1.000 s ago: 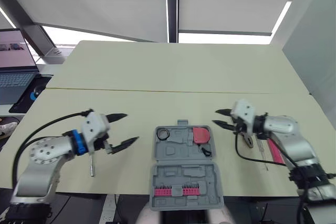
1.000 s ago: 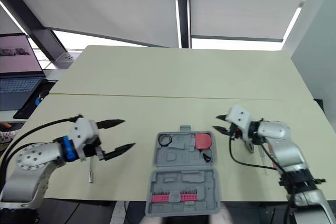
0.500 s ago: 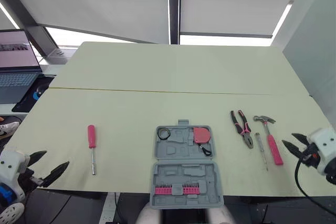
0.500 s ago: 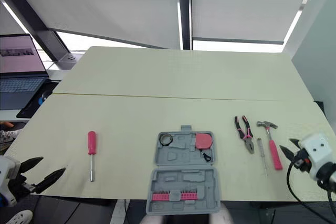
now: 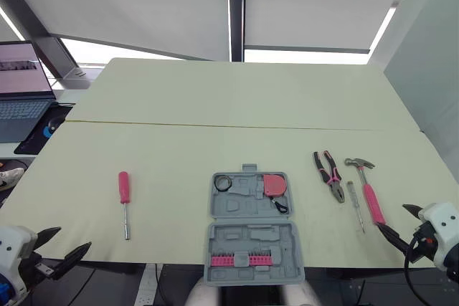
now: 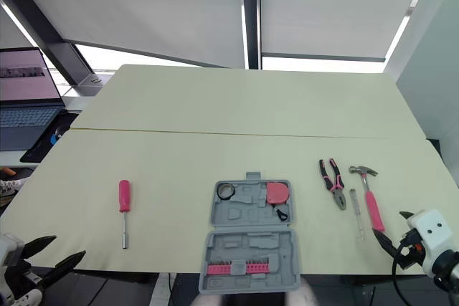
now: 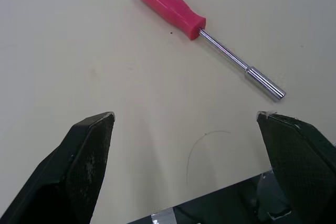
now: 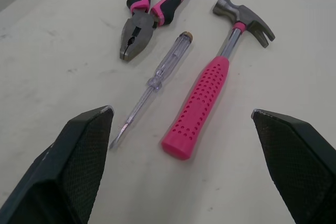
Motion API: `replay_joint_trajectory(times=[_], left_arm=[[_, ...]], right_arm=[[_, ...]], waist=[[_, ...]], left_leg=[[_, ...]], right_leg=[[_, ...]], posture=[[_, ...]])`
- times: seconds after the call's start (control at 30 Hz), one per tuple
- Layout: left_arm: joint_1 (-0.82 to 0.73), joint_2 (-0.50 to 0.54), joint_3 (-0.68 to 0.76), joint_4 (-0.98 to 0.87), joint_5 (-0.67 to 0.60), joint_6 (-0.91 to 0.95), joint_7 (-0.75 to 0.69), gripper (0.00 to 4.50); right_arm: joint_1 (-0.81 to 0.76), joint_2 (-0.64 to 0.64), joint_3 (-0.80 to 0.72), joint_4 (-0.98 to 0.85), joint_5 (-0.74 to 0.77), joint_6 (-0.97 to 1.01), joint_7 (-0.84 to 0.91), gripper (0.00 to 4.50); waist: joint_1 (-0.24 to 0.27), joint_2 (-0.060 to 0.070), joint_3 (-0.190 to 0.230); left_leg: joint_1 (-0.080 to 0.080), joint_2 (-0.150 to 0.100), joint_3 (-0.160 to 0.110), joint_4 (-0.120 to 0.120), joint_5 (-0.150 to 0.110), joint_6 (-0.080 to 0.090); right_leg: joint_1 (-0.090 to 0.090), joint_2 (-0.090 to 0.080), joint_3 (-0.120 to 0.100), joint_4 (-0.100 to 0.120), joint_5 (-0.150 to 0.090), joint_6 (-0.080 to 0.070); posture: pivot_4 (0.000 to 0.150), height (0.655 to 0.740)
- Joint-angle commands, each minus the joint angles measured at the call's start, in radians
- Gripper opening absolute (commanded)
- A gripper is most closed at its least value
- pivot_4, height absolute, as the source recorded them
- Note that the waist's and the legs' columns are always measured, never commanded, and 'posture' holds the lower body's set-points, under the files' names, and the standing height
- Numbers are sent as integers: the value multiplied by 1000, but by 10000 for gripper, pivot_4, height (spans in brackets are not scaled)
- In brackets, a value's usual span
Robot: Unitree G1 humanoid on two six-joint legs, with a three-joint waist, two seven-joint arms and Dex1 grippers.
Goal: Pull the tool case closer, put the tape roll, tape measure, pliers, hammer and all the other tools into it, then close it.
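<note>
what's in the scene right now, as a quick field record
table: pale yellow-green top
tool case: open, centre, near front edge
in case: tape roll, tape measure, pink bit row
right of case: pliers, clear screwdriver, hammer
left of case: pink-handled driver
left gripper: jaws open, empty, at front edge
right gripper: jaws open, empty, near hammer handle

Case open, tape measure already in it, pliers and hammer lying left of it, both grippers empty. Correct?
No: the pliers and hammer lie right of the tool case, per the left eye view. The tape measure is in it; left gripper and right gripper are empty.
</note>
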Motion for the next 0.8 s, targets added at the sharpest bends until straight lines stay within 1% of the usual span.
replay_joint_trajectory(times=[0.03, 0.23, 0.37, 0.6, 0.67, 0.8], left_arm=[[0, 0, 19, -25, -14, 11, 20, 45000], [-1, 6, 27, -43, -17, 8, 25, 45000], [-21, 33, -11, -157, -20, 1, -15, 45000], [-120, 63, -167, -358, -44, 55, -84, 45000], [-162, 72, -240, -427, -51, 75, -104, 45000], [-303, 83, -391, -550, -76, 146, -116, 45000]], right_arm=[[-14, -16, -2, 2, 5, -6, -8, 44791], [-39, -28, 21, 31, 2, -4, 0, 44791], [-51, -44, 35, 42, 5, -21, 20, 44791], [-67, -59, 57, 7, 23, -12, 42, 44791], [-80, -50, 84, -31, 29, 7, 32, 44791], [-123, -8, 165, -117, 49, 95, -24, 44791]], waist=[[0, 0, 0], [0, 0, 0], [1, -1, 0], [7, 0, 0], [7, 1, 0], [7, 1, 0]], left_leg=[[0, 0, 0, 0, 0, 0], [0, 0, 0, 0, 0, 0], [0, 0, 0, 0, 0, 0], [0, -1, 0, 0, 0, 0], [0, 0, 0, 0, 0, 0], [0, 0, 0, 0, 0, 0]], right_leg=[[0, 0, 0, 0, 0, 0], [0, 0, 0, 0, 0, 0], [0, 0, 0, 0, 0, 0], [0, 0, 0, 0, 0, 0], [0, 0, 0, 1, 0, 0], [0, 1, 1, 1, 0, 0]], posture=[[1500, 7400], [1500, 7400], [1500, 7400], [1500, 7400], [1500, 7400], [1500, 7400]])
